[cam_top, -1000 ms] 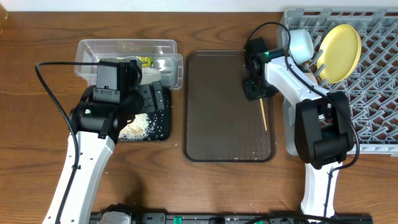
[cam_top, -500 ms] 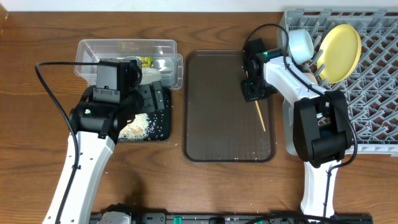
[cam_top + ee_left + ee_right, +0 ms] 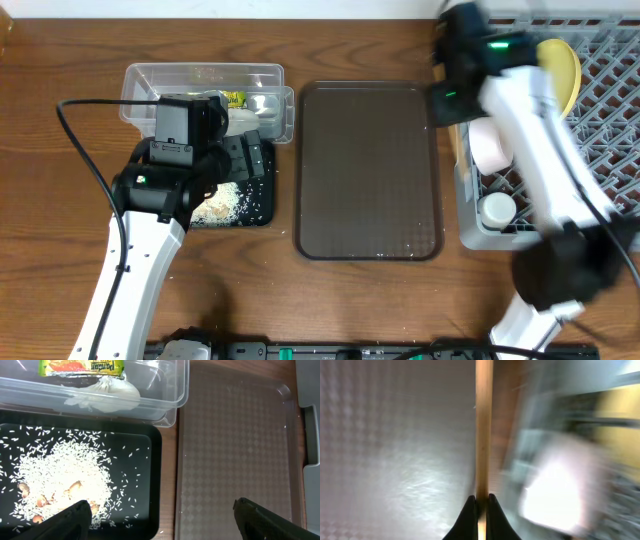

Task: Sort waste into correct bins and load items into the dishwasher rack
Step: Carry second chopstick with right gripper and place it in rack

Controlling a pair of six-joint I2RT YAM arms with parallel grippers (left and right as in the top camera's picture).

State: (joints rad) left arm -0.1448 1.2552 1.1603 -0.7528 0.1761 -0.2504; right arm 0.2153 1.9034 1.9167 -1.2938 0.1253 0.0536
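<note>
My right gripper (image 3: 481,505) is shut on a thin wooden chopstick (image 3: 483,425). In the overhead view it (image 3: 450,95) is blurred, above the left edge of the grey dishwasher rack (image 3: 610,150). The rack holds the yellow plate (image 3: 565,65), a white bowl (image 3: 490,145) and a small white cup (image 3: 497,208). My left gripper (image 3: 160,520) is open and empty over the black tray (image 3: 150,485), which holds rice scraps (image 3: 60,470). The clear tub (image 3: 170,405) holds the green-and-yellow wrapper (image 3: 82,366) and crumpled paper (image 3: 107,392). I cannot make out the light blue bowl.
The brown serving tray (image 3: 368,170) lies between the bins and the rack, with only a few rice grains on it. My right arm crosses the rack's left part. The black tray (image 3: 255,205) and clear tub (image 3: 200,75) sit at the left under my left arm.
My right gripper has lifted the chopstick off the brown tray and swung right and back to the rack's edge. The left arm has not moved.
</note>
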